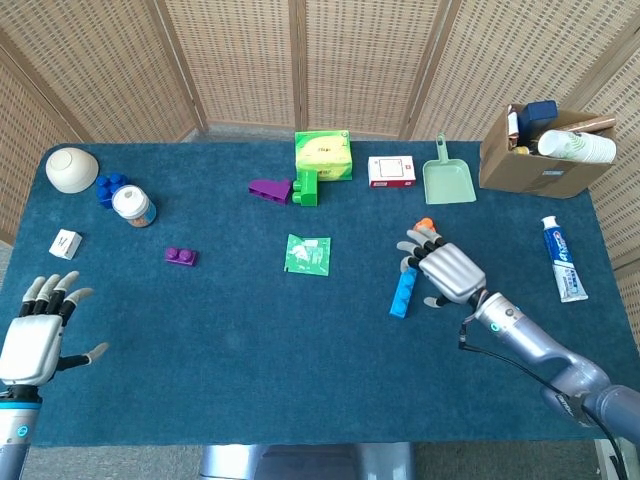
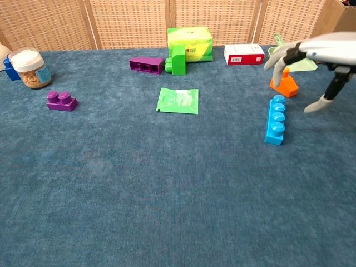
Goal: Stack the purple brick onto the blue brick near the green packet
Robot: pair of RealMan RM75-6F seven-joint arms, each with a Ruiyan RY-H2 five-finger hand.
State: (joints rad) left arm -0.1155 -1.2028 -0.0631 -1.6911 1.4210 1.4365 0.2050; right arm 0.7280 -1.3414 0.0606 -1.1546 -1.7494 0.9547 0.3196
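Head view: blue brick (image 1: 404, 288) lies right of green packet (image 1: 307, 253), long axis running near-to-far; right hand (image 1: 444, 270), fingers spread and holding nothing, hovers beside it.

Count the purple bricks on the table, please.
2. The small purple brick lies at the left, apart from the other things. The longer purple brick lies at the back, beside the green brick. None seems hidden.
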